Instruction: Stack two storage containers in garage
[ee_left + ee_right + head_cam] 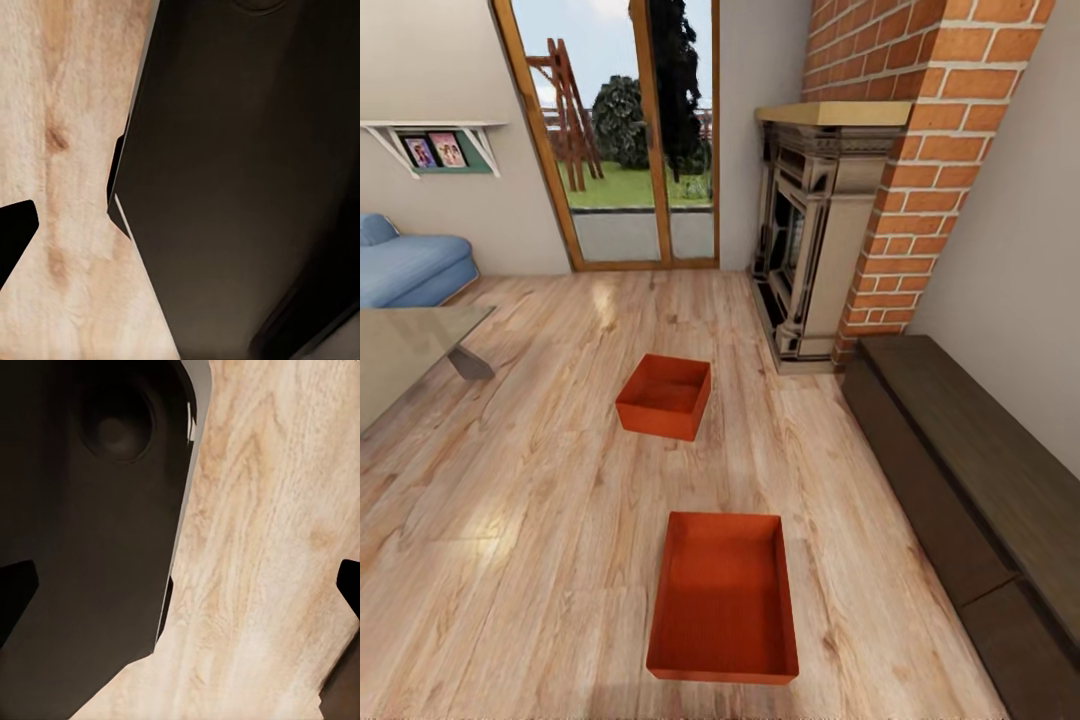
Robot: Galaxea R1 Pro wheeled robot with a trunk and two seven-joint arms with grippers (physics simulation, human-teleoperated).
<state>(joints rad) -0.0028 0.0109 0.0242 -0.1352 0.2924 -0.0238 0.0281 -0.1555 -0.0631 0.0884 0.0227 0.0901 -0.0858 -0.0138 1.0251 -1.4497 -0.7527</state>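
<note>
Light wood-plank flooring (pixel 67 150) beside a large dark body (pixel 240 187), possibly the robot's own base; black fingertip (pixel 15 232) at edge.

Orange-red rectangular open-top bin, nearer (pixel 724 598): uniform orange-red, faint ribbing on its base. Orange-red open-top bin, farther (pixel 664 395): same orange-red, darker inside. Light wood-plank flooring (pixel 530 500): pale tan with brown grain and knots. Red-brick chimney (pixel 920 150): orange-red bricks, pale mortar. Carved stone fireplace surround (pixel 810 250): beige and dark grey. Blue sofa (pixel 410 268): plain mid-blue. Long low cabinet (pixel 970 470): dark brown.
</note>
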